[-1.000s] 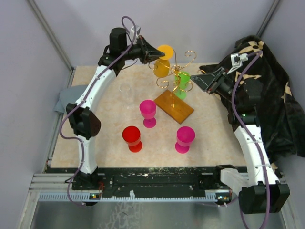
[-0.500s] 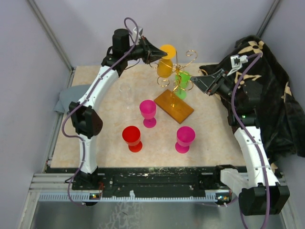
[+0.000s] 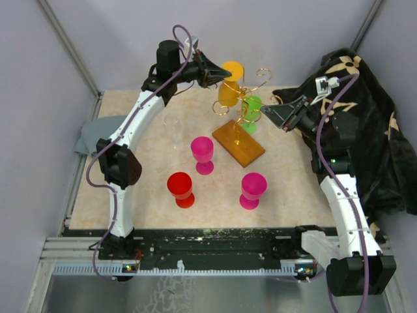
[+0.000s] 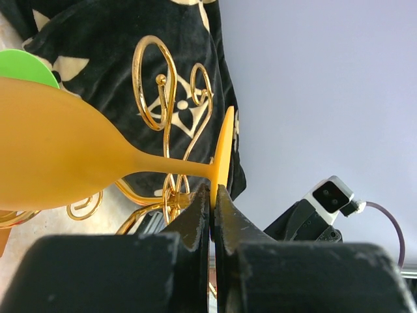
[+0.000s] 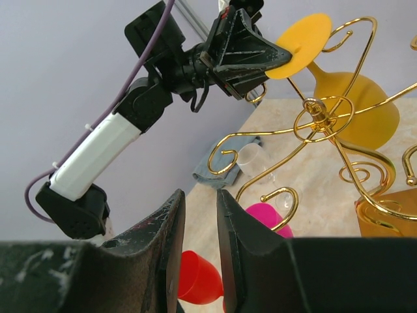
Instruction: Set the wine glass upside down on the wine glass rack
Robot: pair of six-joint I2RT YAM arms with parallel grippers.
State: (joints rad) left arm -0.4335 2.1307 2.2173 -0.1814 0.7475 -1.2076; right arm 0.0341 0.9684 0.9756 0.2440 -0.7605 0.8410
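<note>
Nearest you on the table (image 3: 293, 195), a red goblet (image 3: 180, 188) and a magenta goblet (image 3: 253, 189) stand upright. Behind them is the wine glass rack (image 3: 238, 145), with a green glass (image 3: 251, 105) standing behind it. Your right gripper (image 3: 268, 112) hovers beside the rack, fingers slightly parted on nothing. Farthest back, your left gripper (image 3: 213, 72) pinches the foot rim of the orange wine glass (image 3: 228, 92). The glass is tilted, foot up, bowl down among the upper scrolls.
</note>
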